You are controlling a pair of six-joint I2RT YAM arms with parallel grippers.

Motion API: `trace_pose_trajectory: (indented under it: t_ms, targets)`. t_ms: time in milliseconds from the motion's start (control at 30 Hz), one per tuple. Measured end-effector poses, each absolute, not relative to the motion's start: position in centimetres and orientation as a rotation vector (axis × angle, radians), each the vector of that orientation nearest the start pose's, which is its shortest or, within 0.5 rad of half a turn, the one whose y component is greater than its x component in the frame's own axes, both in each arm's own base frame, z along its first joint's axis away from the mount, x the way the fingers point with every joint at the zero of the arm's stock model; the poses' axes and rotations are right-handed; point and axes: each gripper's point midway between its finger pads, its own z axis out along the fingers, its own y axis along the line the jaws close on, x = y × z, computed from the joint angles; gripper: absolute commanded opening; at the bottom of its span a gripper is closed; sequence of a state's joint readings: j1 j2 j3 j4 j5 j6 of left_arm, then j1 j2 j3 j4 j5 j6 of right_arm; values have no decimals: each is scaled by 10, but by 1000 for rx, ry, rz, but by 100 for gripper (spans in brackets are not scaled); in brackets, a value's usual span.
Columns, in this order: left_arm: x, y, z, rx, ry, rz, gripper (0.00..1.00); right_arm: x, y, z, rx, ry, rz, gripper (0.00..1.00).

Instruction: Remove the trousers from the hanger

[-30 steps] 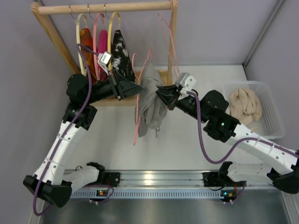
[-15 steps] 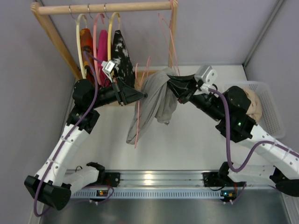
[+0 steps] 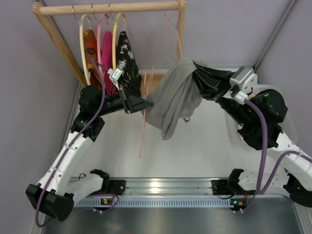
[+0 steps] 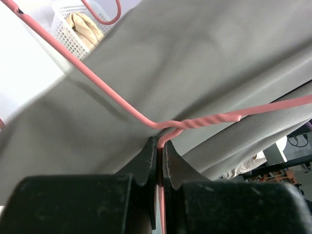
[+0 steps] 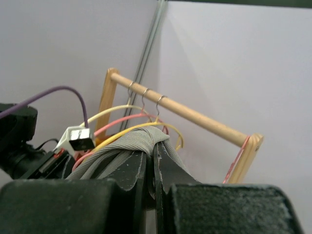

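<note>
Pulled farther right: soft mid-grey fabric trousers (image 3: 173, 97), clamped in right hand (image 5: 151, 160); left hand (image 4: 160, 148) pinches thin pink wire hanger (image 3: 142, 131). Mid-removal; next, keep pulling till clear.

The trousers (image 3: 173, 100) are soft grey cloth, matt, with a fine ribbed weave in the left wrist view; the hanger (image 4: 204, 120) is thin pink wire, smooth and coated, twisted at its neck; the rack (image 3: 107, 8) is pale bare wood, smooth; the basket (image 4: 63, 39) is white plastic lattice holding nubbly beige cloth (image 4: 85, 24); the left gripper (image 4: 159, 148) looks like matt black plastic; the rail (image 3: 161, 185) is brushed metal with a glint; the table (image 3: 195, 156) is white and matt.
</note>
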State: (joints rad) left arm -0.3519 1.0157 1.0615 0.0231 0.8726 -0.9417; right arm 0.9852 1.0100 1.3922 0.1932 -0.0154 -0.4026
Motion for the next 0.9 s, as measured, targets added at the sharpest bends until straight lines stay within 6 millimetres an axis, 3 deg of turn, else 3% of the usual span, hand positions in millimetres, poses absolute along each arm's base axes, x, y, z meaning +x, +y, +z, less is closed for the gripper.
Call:
trace_pose_trajectory:
  t_ms: [267,367,533,700,800,900]
  targets:
    - [210,-242,385,318,1788,-1591,0,161,203,646,-567,621,454,0]
    - [208,-241,384,328,1792,-1580,0,157,170,662,-510,590,385,0]
    - [206,-240,382,338,1793,-1570,0,145,97,679,-375,568,206,0]
    - [207,-240,382,333,1802,-1569,0,115,20,669,-199,583,-19,0]
    - [208,-241,385,331,1796,-1567,0,102,-9,652,-114,611,-149,0]
    - [210,-241,388,328,1792,-1563,0,103,-34,631,-21,680,-285,0]
